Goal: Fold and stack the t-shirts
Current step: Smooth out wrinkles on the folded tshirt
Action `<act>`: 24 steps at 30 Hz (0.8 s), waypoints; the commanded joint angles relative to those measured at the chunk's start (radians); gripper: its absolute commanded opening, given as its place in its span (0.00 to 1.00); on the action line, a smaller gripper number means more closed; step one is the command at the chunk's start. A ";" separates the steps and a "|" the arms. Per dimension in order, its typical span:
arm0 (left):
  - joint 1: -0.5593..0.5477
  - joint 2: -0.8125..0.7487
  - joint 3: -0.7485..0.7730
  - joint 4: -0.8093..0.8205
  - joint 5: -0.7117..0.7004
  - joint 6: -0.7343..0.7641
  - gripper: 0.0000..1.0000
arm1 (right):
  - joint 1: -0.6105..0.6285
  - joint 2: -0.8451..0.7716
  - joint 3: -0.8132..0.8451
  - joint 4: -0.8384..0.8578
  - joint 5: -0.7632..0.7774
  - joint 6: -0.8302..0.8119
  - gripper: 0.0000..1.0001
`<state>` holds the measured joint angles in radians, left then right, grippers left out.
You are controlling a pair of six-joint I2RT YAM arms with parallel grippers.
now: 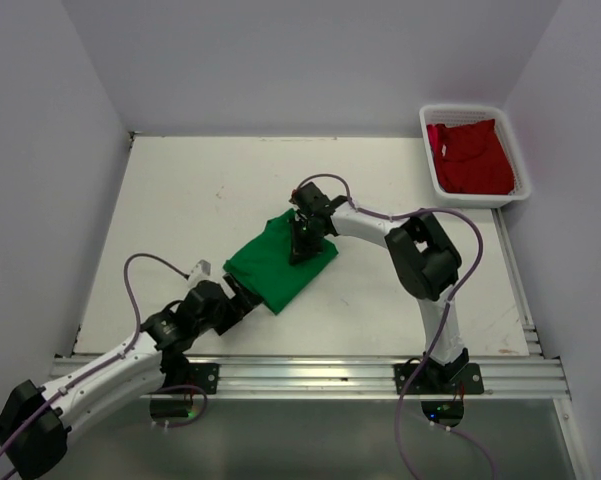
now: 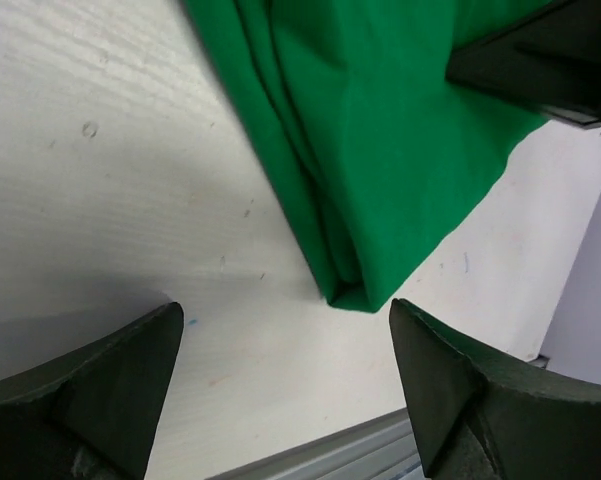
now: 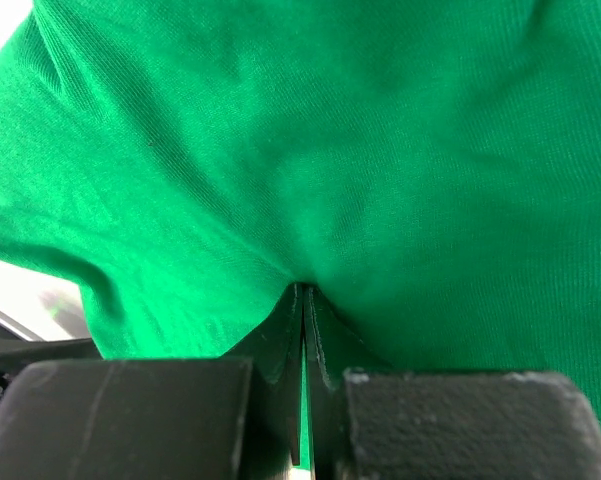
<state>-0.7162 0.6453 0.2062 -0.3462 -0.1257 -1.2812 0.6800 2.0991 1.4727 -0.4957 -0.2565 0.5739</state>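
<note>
At near table [image 1: 180, 200] edge: left arm low, stretched forward-right; left gripper [image 2: 285, 385] spread wide just short of folded green t-shirt's [image 1: 270, 265] near corner, holding nothing. Mid-table: right arm elbow-up, reaching leftward, wrist bent down; right gripper [image 3: 302, 312] pinched shut on green cloth. Far right corner: red t-shirt [image 1: 472, 158] crumpled inside white mesh basket [image 1: 460, 108].

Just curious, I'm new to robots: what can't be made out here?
Red t-shirt, top view: bunched in the basket, folds too small to read.
Green t-shirt, left wrist view: cut off by the top edge.
Green t-shirt, right wrist view: fills most of the frame, outline partly cut off.
Green t-shirt, top view: middle hidden under the right gripper.
</note>
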 commanded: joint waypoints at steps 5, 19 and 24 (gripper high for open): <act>-0.006 0.267 -0.033 0.223 -0.130 -0.147 0.91 | -0.019 0.032 -0.048 -0.061 0.184 -0.080 0.00; -0.019 0.712 0.139 0.403 -0.316 -0.234 0.89 | -0.017 -0.008 -0.100 -0.043 0.175 -0.097 0.00; -0.017 0.810 0.179 0.502 -0.327 -0.187 0.84 | -0.017 -0.022 -0.133 -0.027 0.166 -0.095 0.00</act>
<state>-0.7319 1.3685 0.4126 0.2291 -0.3840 -1.5257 0.6773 2.0510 1.4040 -0.4400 -0.2180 0.5301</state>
